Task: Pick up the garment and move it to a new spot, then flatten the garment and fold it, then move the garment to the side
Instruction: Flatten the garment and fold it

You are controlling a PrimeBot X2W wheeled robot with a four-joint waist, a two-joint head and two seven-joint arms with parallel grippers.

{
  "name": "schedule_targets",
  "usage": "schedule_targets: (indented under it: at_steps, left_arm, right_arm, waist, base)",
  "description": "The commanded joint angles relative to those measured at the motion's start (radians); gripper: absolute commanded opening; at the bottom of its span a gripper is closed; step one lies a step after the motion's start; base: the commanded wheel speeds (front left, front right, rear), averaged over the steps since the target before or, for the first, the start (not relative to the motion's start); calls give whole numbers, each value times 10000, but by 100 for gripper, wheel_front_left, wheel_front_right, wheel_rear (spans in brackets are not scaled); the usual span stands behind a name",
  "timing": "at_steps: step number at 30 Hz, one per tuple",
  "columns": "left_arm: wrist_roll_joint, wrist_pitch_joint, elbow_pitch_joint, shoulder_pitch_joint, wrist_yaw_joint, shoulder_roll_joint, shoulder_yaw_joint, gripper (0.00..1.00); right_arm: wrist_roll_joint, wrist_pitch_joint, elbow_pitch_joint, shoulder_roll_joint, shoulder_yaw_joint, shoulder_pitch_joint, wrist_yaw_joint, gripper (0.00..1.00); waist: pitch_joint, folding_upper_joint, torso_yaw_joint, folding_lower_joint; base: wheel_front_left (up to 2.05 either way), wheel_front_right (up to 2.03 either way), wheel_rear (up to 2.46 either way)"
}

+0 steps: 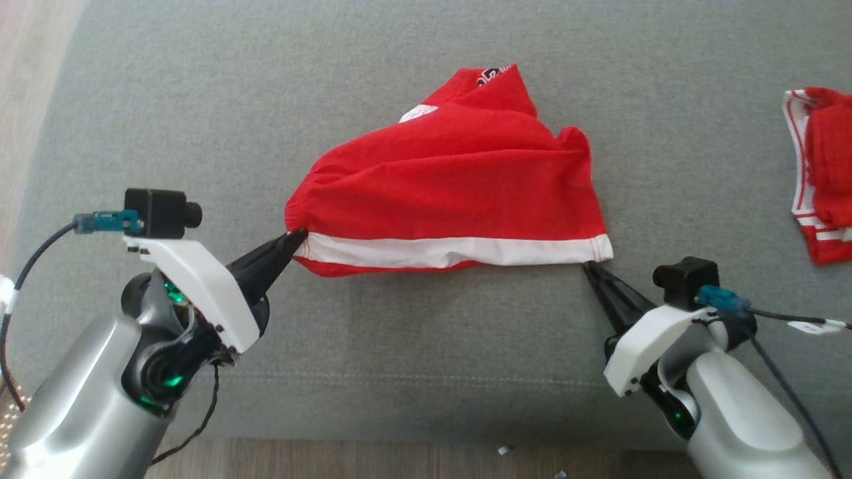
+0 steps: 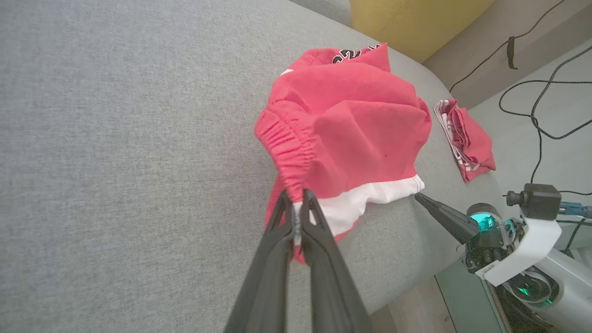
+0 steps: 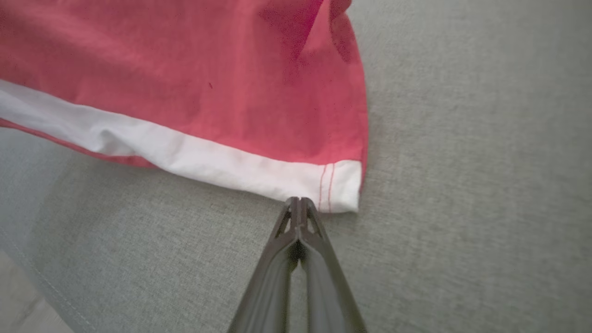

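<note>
We see the grey cushion [image 1: 426,66] lying open beyond both end effectors, its front edge behind them. The red garment [image 1: 452,193] spans between them: the left end effector [image 1: 296,236] pinches the waistband, and the right end effector [image 1: 589,267] is closed, touching the hem corner. The left wrist view adds floor cables [image 2: 533,113].

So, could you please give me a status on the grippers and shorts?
Left gripper shut on shorts waistband. Right gripper shut at white hem corner, hold unclear. Second garment far right, out of the way.
</note>
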Motion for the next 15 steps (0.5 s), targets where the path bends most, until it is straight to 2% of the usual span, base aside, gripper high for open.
schedule_targets:
  at_steps: [1, 7, 11, 12, 15]
  left_arm:
    - [-22, -151, -268, -457, -51, 342, 496, 0]
    - [-65, -411, -468, -473, -125, 473, 564, 0]
    - [-145, -349, -718, -403, -103, 603, 615, 0]
    - [-149, -338, -762, -400, -88, 621, 623, 0]
    - [-121, -361, -795, -463, -52, 604, 627, 0]
  right_arm:
    - [155, -199, -248, -173, 198, -172, 35, 0]
    - [406, -559, -844, -633, -12, -293, 35, 0]
    - [760, 175, -1203, -861, 107, -183, 35, 2]
    - [811, 406, -1238, -898, 187, -167, 35, 100]
    - [1033, 771, -1118, -810, 238, -190, 35, 100]
  waist:
    - [-67, 0, -72, 0]
    - [-410, 0, -338, 0]
    - [-518, 0, -463, 0]
    - [-500, 0, -467, 0]
    - [-359, 0, -394, 0]
  base:
    - [0, 0, 0]
    - [0, 0, 0]
    - [0, 0, 0]
    - [0, 0, 0]
    - [0, 0, 0]
